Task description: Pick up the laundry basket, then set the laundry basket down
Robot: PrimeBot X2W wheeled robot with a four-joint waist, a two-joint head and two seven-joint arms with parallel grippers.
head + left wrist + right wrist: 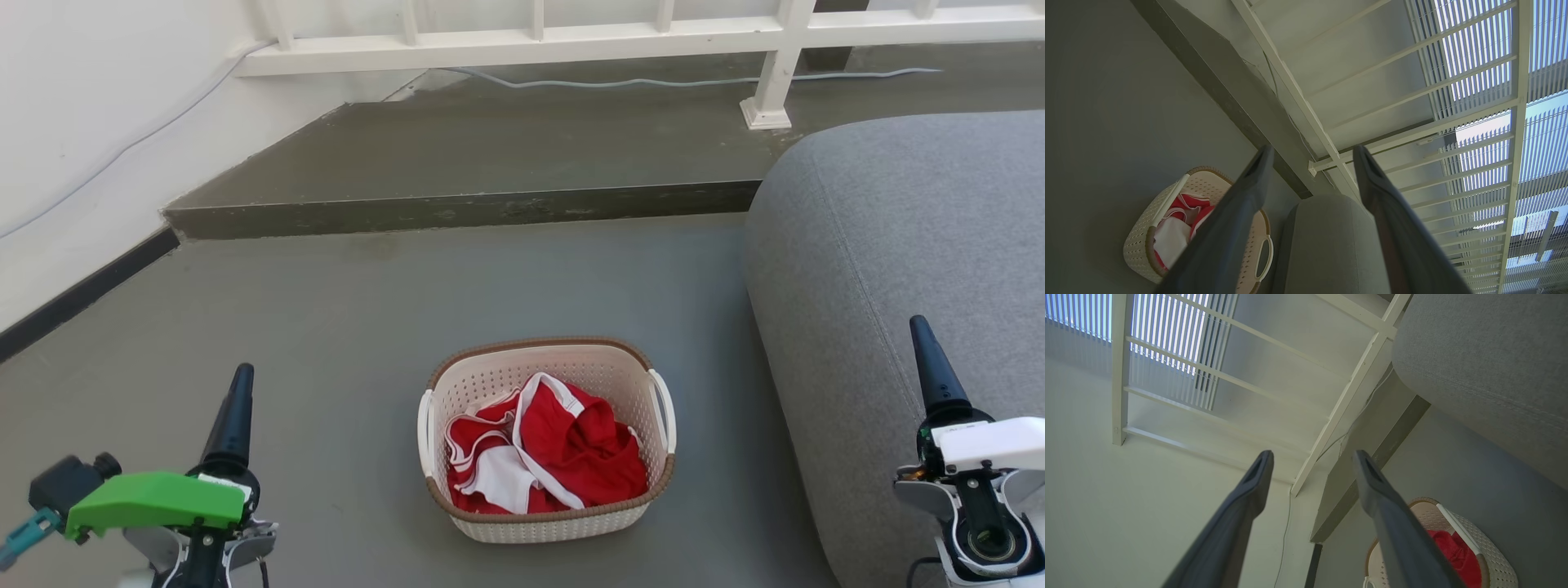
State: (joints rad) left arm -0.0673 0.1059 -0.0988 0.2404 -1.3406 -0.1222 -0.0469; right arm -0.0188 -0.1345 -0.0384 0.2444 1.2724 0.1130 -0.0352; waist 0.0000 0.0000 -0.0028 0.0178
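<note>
Left gripper (1313, 154) and right gripper (1312, 455): fingers spread, holding nothing. Laundry basket (543, 341) sits on the floor (326, 327) ahead, between both grippers and clear of each, with red-and-white clothes (571, 449) inside. Grey sofa (898, 269) is near its right side. Beyond: concrete step (457, 208), white railing (522, 45).

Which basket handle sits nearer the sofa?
The right handle of the basket, facing the grey sofa; the left handle is on the far side.
</note>
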